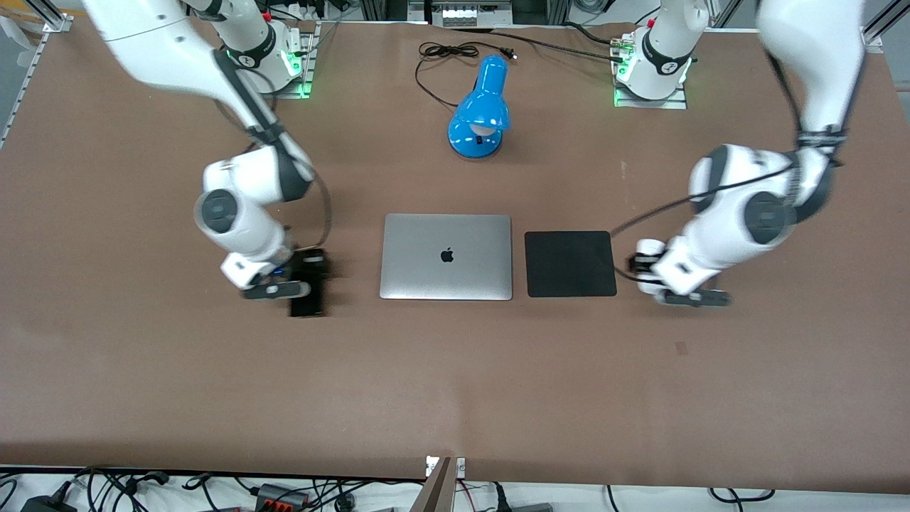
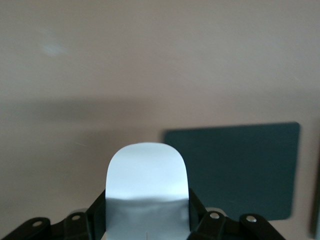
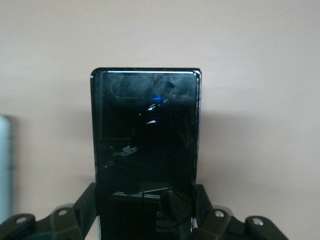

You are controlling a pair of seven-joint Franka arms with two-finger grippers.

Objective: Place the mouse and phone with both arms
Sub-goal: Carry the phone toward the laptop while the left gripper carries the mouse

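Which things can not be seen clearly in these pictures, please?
- mouse: front view, hidden under the left gripper; left wrist view, its rear cut off by the edge.
- phone: front view, smeared and partly covered by the right gripper.
- black pad: left wrist view, corner hidden by mouse.

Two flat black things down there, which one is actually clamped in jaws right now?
The slim glossy black phone, clamped in the right gripper toward the right arm's end. The matte black square pad lies free beside the closed silver laptop.
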